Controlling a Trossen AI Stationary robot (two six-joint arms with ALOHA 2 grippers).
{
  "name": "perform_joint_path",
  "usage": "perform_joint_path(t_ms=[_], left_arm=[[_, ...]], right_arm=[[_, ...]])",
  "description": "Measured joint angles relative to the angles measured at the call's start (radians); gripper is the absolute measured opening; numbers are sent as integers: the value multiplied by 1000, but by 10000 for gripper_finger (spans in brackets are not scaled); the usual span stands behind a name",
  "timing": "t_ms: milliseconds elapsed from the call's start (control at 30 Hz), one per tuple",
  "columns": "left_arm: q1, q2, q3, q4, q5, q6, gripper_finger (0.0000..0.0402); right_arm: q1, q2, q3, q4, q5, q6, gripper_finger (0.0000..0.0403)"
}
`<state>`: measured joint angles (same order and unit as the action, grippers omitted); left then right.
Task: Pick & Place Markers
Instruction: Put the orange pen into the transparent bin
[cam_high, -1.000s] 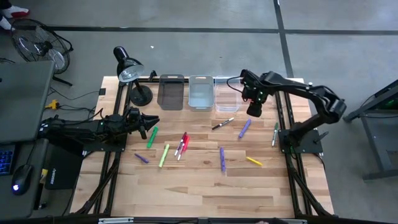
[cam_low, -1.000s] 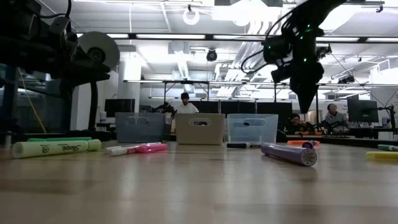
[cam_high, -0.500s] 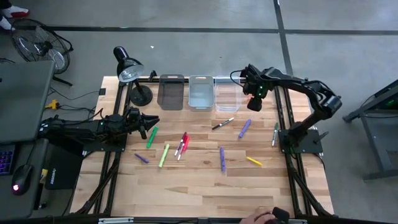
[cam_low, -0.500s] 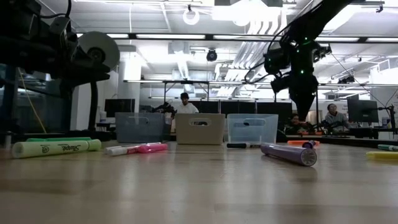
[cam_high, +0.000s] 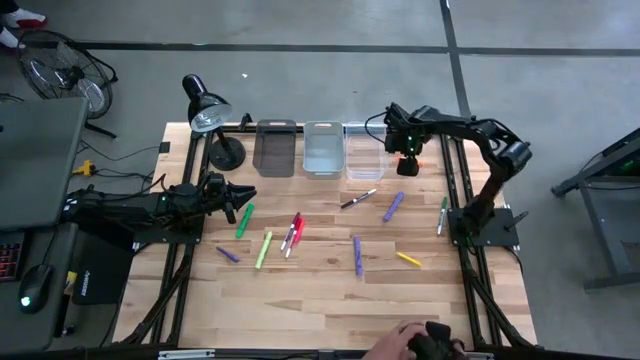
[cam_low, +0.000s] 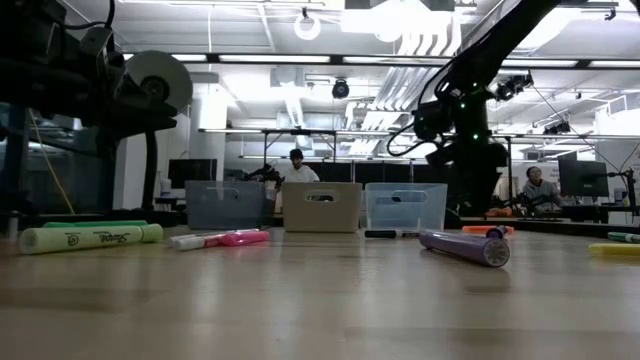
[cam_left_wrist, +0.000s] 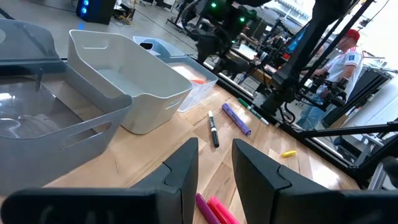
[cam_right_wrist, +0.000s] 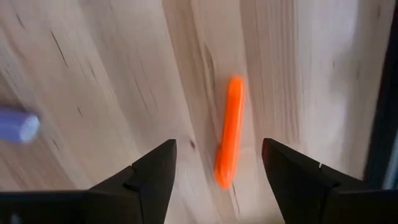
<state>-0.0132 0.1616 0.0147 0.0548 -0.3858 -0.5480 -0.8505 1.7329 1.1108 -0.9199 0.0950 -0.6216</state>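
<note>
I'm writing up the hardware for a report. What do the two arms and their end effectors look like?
Both arms are dark, near-black jointed links with black cables looped along them. The right end effector sits under a boxy wrist showing small green lights, and its fingers are dark, flat and angular with bevelled tips. The left end effector has the same dark, blocky fingers, and small green lights show on the arm behind it.

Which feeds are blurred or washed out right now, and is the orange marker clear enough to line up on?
Right wrist view: the orange marker is smeared by motion blur but clearly lies between the open right hand fingers. Low view: ceiling lights glare, the near table is soft. High view: evenly lit and sharp.
</note>
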Motion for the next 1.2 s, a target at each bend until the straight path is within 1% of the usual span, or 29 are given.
perform_joint_path(t_ms=[100,233,300,567,933,1000,1200], left_arm=[[0,0,0,0,0,0,97],[0,0,0,0,0,0,97],[0,0,0,0,0,0,97],[0,0,0,0,0,0,97],[0,0,0,0,0,0,97],[0,0,0,0,0,0,97],[0,0,0,0,0,0,97]], right_arm=[[-23,24,25,-1,-45,-8,225],[-65,37,30,-2,-57,-10,225],[-85,37,31,-3,-81,-19,225],[-126,37,5,-46,-117,-102,225],[-125,37,-104,88,-87,-110,224],[-125,37,-112,115,-74,-96,224],[-125,37,-112,136,-79,-87,224]])
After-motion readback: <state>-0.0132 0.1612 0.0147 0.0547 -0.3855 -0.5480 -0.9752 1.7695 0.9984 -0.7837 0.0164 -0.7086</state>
